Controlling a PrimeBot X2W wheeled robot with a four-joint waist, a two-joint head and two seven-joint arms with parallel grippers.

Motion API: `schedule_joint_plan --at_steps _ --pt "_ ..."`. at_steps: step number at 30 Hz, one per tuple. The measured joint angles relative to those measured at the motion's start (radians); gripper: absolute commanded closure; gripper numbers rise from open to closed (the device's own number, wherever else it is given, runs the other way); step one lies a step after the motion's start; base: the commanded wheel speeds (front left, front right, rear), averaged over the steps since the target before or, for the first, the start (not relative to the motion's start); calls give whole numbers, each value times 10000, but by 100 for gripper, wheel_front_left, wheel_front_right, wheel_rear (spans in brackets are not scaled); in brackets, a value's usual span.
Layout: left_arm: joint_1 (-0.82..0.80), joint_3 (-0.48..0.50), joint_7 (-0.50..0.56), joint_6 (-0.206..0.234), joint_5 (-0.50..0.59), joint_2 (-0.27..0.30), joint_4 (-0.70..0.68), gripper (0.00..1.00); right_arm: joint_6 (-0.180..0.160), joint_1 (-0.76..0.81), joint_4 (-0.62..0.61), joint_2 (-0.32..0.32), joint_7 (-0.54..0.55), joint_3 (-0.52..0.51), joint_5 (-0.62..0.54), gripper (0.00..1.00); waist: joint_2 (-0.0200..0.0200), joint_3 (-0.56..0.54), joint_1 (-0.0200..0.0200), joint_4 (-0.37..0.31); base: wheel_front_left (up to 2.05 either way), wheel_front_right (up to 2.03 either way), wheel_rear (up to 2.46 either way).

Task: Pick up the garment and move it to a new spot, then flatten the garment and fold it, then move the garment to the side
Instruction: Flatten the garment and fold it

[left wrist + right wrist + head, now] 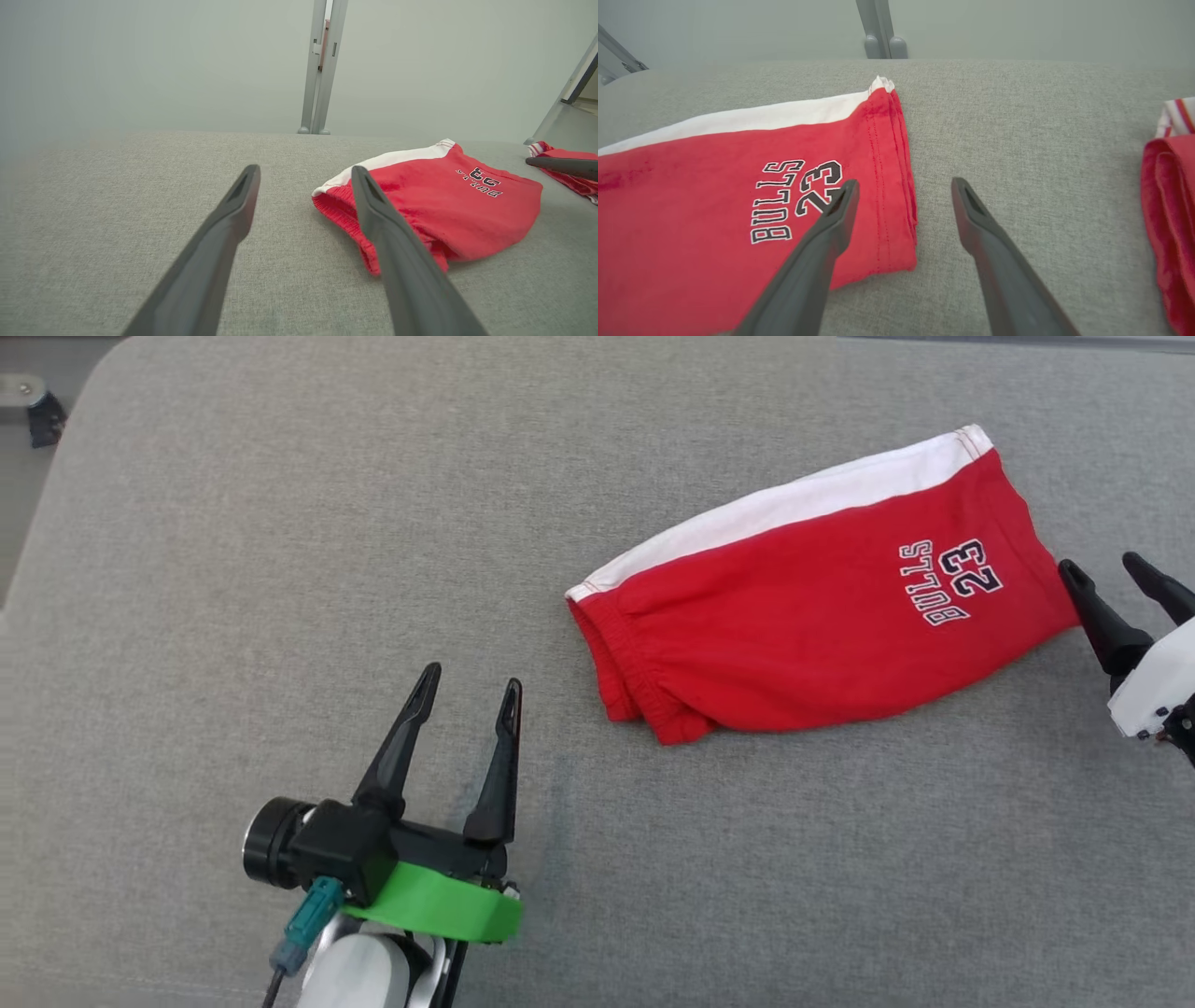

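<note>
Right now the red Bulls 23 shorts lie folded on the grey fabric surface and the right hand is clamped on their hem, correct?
Not quite. The right hand is open at the hem, gripping nothing; the right wrist view shows it. The red Bulls 23 shorts do lie folded on the grey fabric surface.

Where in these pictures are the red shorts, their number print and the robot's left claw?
red shorts [775, 635], head view, middle of the red panel.
BULLS 23 print [817, 186], right wrist view, on the number.
left gripper [471, 678], head view, midway between its spread fingertips.
</note>
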Motion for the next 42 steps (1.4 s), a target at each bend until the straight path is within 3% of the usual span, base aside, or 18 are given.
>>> schedule_joint_plan --at_steps 7,19,20,21,22,23,34,42 --pt "342 -736 0 360 -221 -10 -238 0 0 -281 1616 -33 878 -290 -125 0 0 -26 0 939 0 0 0" --pt "387 -1223 0 570 -336 -12 -330 0 4 -758 2867 117 1655 -485 -21 1 0 237 0 2106 0 0 0" --pt "375 -1233 0 556 -207 -12 -303 0 6 -841 3014 169 1703 -514 -19 25 0 286 0 2124 0 0 0" --pt "361 -1239 0 518 -127 -12 -288 0 6 -898 3070 194 1758 -525 -19 61 0 321 0 2132 0 0 0" --pt "337 -1244 0 479 -86 -12 -255 0 6 -954 3150 222 1804 -527 -19 90 0 362 0 2132 0 0 0" --pt "313 -1239 0 453 -23 -12 -242 0 6 -1027 3214 244 1895 -514 -17 100 0 393 0 2115 0 0 0" --pt "60 -1070 0 313 132 -15 -244 0 10 -1387 2723 627 1709 -303 -81 100 0 550 0 1401 0 0 0" --pt "78 -903 0 265 236 -23 -203 0 6 -1040 2050 65 1231 -244 -111 100 0 350 0 578 0 0 0"
